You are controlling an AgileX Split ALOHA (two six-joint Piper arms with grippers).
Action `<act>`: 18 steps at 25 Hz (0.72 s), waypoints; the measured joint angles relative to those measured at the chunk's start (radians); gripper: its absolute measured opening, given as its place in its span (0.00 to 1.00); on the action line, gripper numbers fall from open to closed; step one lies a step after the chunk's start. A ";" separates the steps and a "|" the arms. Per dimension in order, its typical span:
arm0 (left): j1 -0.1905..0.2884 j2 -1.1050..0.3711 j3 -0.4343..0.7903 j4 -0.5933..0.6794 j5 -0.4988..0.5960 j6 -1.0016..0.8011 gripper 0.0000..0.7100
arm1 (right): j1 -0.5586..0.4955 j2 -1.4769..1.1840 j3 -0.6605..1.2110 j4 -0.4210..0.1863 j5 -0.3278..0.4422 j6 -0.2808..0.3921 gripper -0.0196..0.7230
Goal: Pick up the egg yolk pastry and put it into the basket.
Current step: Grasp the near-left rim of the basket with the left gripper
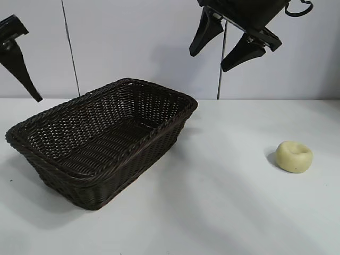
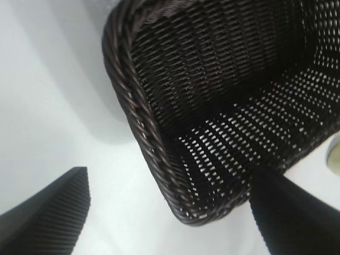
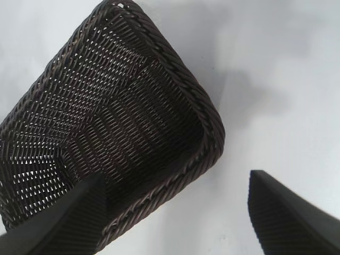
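So far nothing of the task is showing as done: the egg yolk pastry (image 1: 294,156) is sitting on the white table (image 1: 223,212) at the right of the exterior view, a little below the middle, well apart from the basket (image 1: 101,139), which is filling the left and centre of that frame and is holding nothing that I can make out. The right gripper (image 1: 222,47) is hanging at the top of the frame right of centre, high above the table, its two dark fingers standing wide apart with nothing between them; it is sitting above the bare stretch between basket and pastry, not over the pastry itself. The left gripper (image 1: 16,56) is showing only in part at the upper left edge, one dark finger pointing down behind the basket's far left corner; in the left wrist view its fingers (image 2: 48,212) are standing wide at the two lower corners, empty, with the basket's corner between them and a pale sliver at the right edge that is probably the pastry, though too little is showing to be sure. In the right wrist view the fingers (image 3: 289,212) are likewise spreading wide over the basket's corner and bare table. By my judgement the whole job is still waiting: reaching the pastry, closing on it, lifting it, carrying it across and letting it go inside the basket.
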 joint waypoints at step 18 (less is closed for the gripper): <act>-0.051 0.276 0.000 -0.032 -0.191 -0.005 0.64 | 0.000 0.000 0.000 -0.005 0.002 0.000 0.75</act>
